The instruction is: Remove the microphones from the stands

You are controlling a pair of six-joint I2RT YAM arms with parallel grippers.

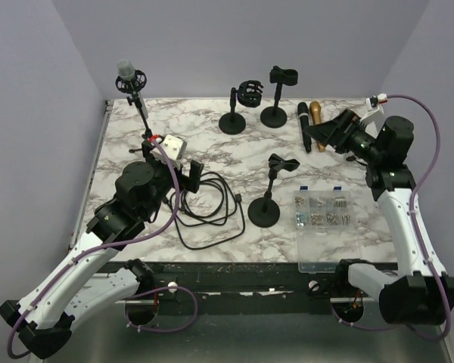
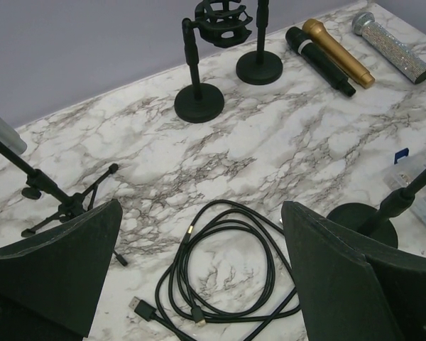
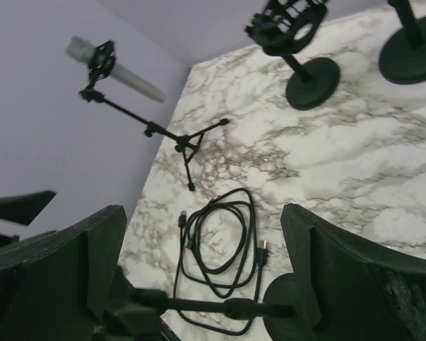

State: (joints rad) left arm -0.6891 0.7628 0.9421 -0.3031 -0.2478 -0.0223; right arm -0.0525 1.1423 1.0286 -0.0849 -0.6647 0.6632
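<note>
Black fingers (image 2: pixel 50 270) of our left gripper (image 2: pixel 200 207) stand spread wide over the coiled cable (image 2: pixel 169 280) on the marble table (image 2: pixel 284 142), with nothing held and nothing touched. Our right gripper (image 3: pixel 202 209) hangs just as wide and just as empty farther back on the right side. Farthest off, in the back left corner, we see the silver microphone (image 1: pixel 126 70) seated in the shock mount of its tripod stand (image 1: pixel 142 121), well apart from both grippers.

No readable text, labels or numbers on anything visible.
</note>
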